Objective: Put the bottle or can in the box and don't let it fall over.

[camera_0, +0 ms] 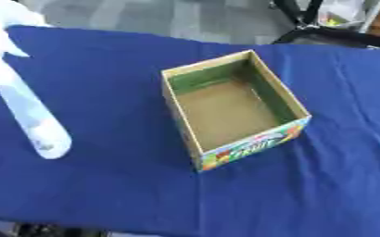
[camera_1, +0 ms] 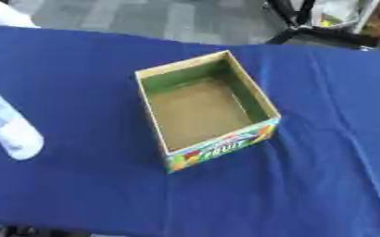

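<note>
Biggest thing on my screen is the deep blue cloth-covered table [camera_0: 339,120], filling nearly the whole frame. At centre sits the open-topped rectangular cardboard box [camera_0: 276,92], green on its inner walls, brown on its floor, nothing in it. Its long axis tips from the upper middle toward the lower right.

At the left edge is a pale, see-through long shape [camera_0: 31,115] that I take for the plastic bottle. It slants from the upper left corner down to a rounded end at mid left, well apart from the box, which lies to its right. A white blurred form [camera_0: 7,18] meets its top; I cannot tell what that is, nor whether the bottle rests on the cloth.

Neither of my hands shows in either view, so I cannot say how their fingers stand. Being on the left, the bottle looks like the left hand's job.

The box's near face carries a colourful printed label [camera_1: 223,149] reading "FRUIT"
</note>
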Controlling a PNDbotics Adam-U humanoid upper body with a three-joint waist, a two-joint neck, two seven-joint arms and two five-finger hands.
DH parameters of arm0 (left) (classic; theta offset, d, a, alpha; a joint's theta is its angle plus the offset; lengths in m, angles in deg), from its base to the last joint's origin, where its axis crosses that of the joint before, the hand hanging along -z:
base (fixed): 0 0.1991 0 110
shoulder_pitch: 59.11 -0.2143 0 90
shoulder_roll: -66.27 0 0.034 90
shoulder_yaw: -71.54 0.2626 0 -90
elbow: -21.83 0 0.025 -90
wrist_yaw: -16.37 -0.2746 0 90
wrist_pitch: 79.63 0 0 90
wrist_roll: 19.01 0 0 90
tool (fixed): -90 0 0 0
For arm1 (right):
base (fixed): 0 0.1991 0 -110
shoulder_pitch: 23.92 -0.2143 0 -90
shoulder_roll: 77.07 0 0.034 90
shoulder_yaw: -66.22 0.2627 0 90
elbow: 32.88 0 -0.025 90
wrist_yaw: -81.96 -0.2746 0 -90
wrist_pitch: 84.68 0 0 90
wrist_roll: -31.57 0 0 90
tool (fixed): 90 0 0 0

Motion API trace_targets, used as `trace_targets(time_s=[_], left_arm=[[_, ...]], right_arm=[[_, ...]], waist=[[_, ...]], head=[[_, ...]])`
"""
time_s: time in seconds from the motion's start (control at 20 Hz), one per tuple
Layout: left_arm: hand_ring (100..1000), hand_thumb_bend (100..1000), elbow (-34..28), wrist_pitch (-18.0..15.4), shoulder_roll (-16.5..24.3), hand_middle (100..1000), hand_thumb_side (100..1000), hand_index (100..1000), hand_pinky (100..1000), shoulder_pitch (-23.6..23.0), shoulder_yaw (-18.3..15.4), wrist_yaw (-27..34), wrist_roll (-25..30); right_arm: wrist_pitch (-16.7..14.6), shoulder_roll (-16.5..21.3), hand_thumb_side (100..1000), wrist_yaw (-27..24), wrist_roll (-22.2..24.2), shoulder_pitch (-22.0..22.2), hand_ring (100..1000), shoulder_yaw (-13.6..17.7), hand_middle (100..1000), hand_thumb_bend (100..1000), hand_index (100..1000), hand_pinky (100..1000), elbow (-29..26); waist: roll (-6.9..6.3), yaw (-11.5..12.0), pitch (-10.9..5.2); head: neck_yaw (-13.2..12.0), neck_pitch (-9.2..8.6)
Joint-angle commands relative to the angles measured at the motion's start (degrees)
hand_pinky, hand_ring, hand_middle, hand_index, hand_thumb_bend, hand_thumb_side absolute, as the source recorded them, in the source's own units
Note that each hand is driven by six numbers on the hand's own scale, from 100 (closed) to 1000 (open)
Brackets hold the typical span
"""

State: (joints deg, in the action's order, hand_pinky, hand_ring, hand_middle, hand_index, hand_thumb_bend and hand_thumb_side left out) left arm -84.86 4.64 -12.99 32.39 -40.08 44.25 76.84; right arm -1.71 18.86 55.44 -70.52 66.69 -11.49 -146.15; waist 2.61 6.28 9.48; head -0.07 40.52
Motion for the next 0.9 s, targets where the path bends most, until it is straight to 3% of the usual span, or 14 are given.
trace_targets(time_s=[0.05, 0.6, 0.9], left_arm=[[1000, 616, -0.6, -0.4, 2.2, 1000, 195, 904, 1000, -0.6, -0.7, -0.8, 0.7], [1000, 633, 4.0, -3.7, 3.1, 1000, 179, 900, 1000, -9.0, -1.6, -5.2, 5.2], [1000, 649, 6.5, -4.4, 2.8, 1000, 189, 898, 1000, -9.5, -1.5, -6.4, 6.7]], right_arm=[[-0.2, 1.4, 539, 0.1, 0.1, 0.0, 1000, 0.4, 1000, 100, 1000, 992, -1.3], [-0.3, 1.5, 537, 0.3, 0.5, -0.2, 1000, 0.3, 1000, 100, 1000, 992, -1.3], [-0.1, 1.4, 537, 0.4, 0.7, -0.3, 1000, 0.1, 1000, 100, 1000, 993, -1.3]], waist=[[-0.19, 0.0, -0.65], [-0.2, 0.2, -0.34], [-0.2, 0.1, -0.28]], head=[[-0.7, -1.05], [-0.6, -1.86], [-0.8, -1.95]])
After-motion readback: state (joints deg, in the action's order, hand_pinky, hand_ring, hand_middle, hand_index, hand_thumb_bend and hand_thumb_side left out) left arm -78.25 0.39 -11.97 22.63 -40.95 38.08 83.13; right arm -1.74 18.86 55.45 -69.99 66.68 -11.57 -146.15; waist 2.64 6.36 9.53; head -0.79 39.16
